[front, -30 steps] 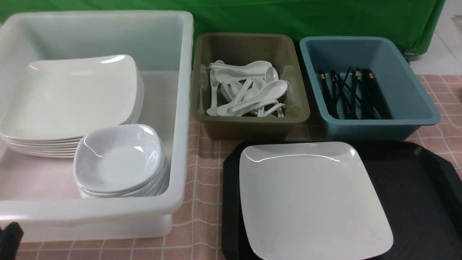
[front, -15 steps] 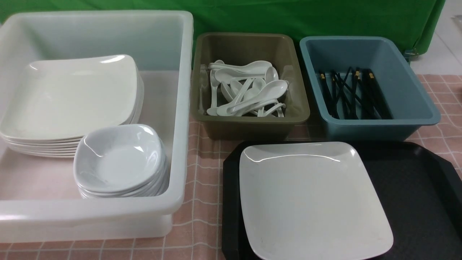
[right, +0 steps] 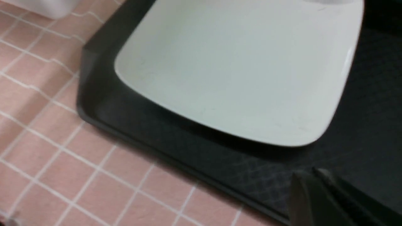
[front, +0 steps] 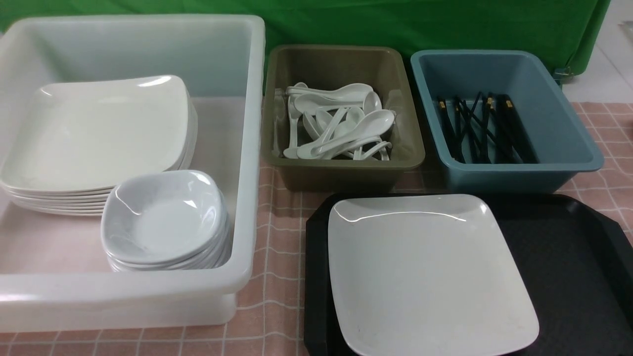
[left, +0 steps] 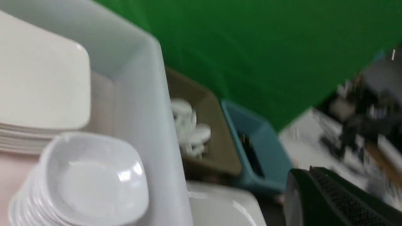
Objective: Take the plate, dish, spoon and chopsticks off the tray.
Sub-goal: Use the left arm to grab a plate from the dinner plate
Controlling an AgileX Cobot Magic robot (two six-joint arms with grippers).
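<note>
The plate (front: 430, 272) is lying flat on the left part of the tray (front: 568, 267), nothing on it, and the rest of the tray is showing bare. The tray is sitting on the worktop (front: 277, 247), just in front of the olive tub (front: 341, 173) and the blue tub (front: 568, 148). Spoons (front: 336, 123) are lying heaped in the olive tub and chopsticks (front: 484, 128) are lying crossed in the blue one. To the left, the white tub (front: 247, 148) is holding the stacked plates (front: 94, 133) and, in front of them, the stacked dishes (front: 163, 217).

Neither hand is showing in the front view. In its blurred wrist view the left hand (left: 303, 175) is hanging closed and gripping nothing, with the white tub's contents beyond it. The right hand (right: 309, 175) is likewise closed and empty, hovering over the tray's near edge beside the plate.
</note>
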